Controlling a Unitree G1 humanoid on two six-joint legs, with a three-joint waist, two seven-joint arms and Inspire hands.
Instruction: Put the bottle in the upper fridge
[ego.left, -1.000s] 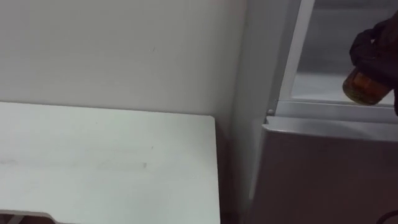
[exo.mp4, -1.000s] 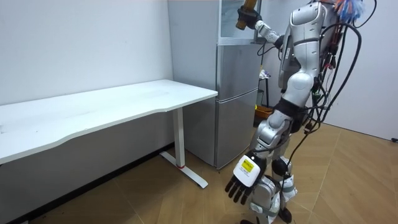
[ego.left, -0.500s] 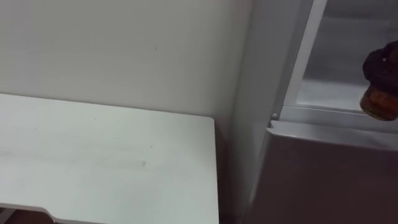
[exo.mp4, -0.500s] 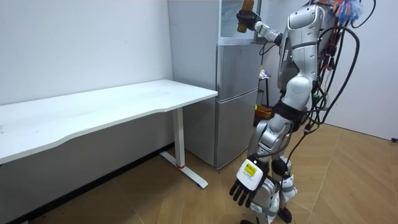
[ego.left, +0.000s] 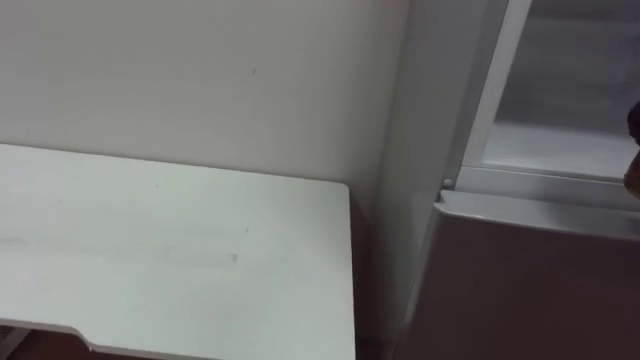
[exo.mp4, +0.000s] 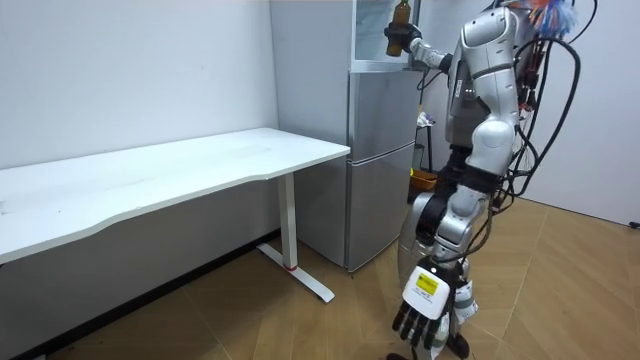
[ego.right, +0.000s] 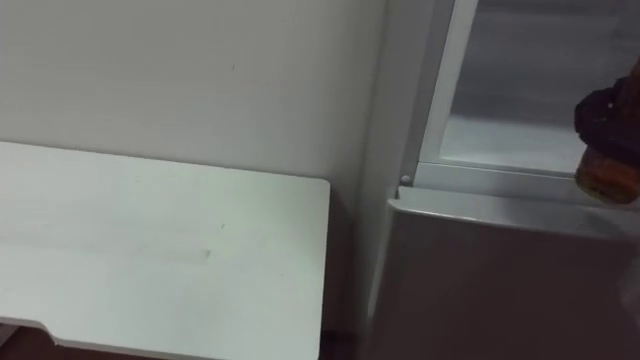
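Observation:
An amber bottle (ego.right: 603, 176) with a dark top is held up at the front edge of the open upper fridge (ego.right: 505, 140), just above its lower sill. My right hand (ego.right: 607, 118) is shut on it, coming in from the right. In the room view the bottle (exo.mp4: 400, 20) stands nearly upright in my raised right hand (exo.mp4: 411, 45) before the upper fridge (exo.mp4: 370, 35). My left hand (exo.mp4: 428, 300) hangs low beside my legs, fingers relaxed. I stand right at the fridge, facing it.
The grey lower fridge door (ego.right: 500, 285) is closed below the sill. A white table (ego.left: 170, 255) stands against the wall to the left of the fridge, with a narrow gap between them. Wooden floor (exo.mp4: 300, 330) lies in front.
The bottle has come more upright and shifted slightly to the right at the fridge opening. My left hand has moved only slightly, still low beside my legs. The head camera has shifted.

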